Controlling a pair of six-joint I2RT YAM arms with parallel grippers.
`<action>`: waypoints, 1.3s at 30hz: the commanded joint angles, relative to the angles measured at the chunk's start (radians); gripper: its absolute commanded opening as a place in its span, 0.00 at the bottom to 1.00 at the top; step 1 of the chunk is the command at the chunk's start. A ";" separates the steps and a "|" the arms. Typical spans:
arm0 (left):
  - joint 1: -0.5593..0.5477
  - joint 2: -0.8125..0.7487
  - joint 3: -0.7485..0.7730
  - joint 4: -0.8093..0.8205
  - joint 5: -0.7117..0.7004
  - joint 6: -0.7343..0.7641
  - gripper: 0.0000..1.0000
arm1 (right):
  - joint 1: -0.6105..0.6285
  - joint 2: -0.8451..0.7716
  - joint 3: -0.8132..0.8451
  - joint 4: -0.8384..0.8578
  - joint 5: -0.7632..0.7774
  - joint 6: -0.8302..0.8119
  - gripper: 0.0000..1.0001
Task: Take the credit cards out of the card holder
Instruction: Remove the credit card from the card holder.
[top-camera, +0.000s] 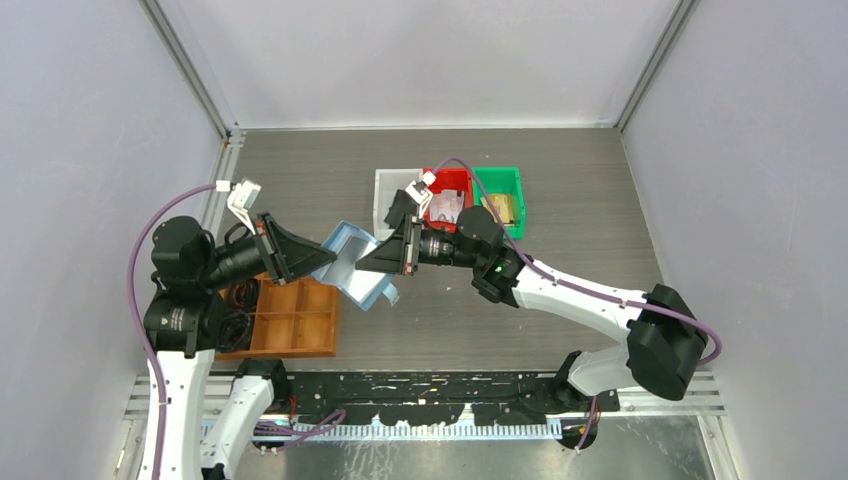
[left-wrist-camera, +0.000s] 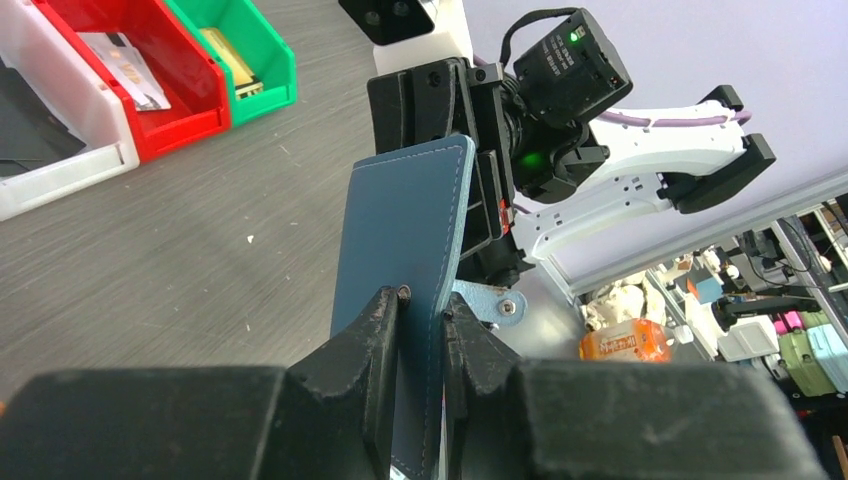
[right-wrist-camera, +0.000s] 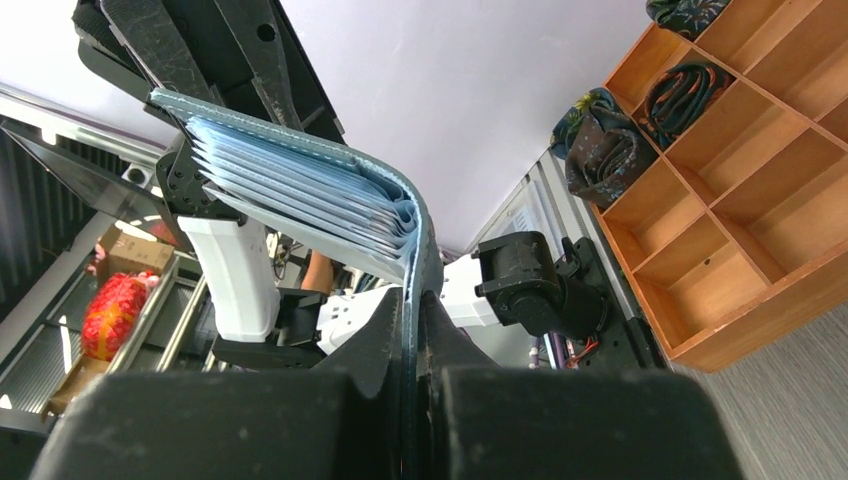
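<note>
Left side first: the left gripper (top-camera: 322, 257) is pressed together on one flap of the holder (top-camera: 360, 288), and its wrist view shows both fingers (left-wrist-camera: 375, 330) nipping the teal leather near its lower edge, with the flap standing up from the pinch.

Centre of the table now. The holder hangs in the air between the two arms, clear of the tabletop and just beyond the tray (top-camera: 295, 320). It is spread open, with its long axis running roughly left to right from one gripper to the other and the paler inside turned up and away from the bases.

On to the right gripper (top-camera: 364, 264). It is clamped on the opposite flap, its jaws closed to a sliver on the leather just below the fold. From that wrist camera the pale blue pockets (right-wrist-camera: 300, 200) fan out in a stack above the pinch. I can't make out a card edge among them.

So this is a two-ended hold, with both arms equally near and neither free. My read is that one gripper must let go and come round to the pocket mouths before any card can be drawn.

Back centre, the bins (top-camera: 462, 180) sit side by side behind the right arm.
</note>
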 joint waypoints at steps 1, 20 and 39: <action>-0.008 -0.017 0.012 0.032 0.061 -0.037 0.00 | 0.006 -0.001 0.073 0.101 0.068 -0.004 0.01; -0.007 -0.033 0.108 -0.085 -0.064 0.195 0.00 | 0.016 -0.010 0.025 0.106 0.114 -0.028 0.02; -0.008 -0.054 -0.051 0.071 0.029 -0.075 0.00 | 0.026 0.020 0.062 0.141 0.109 -0.006 0.03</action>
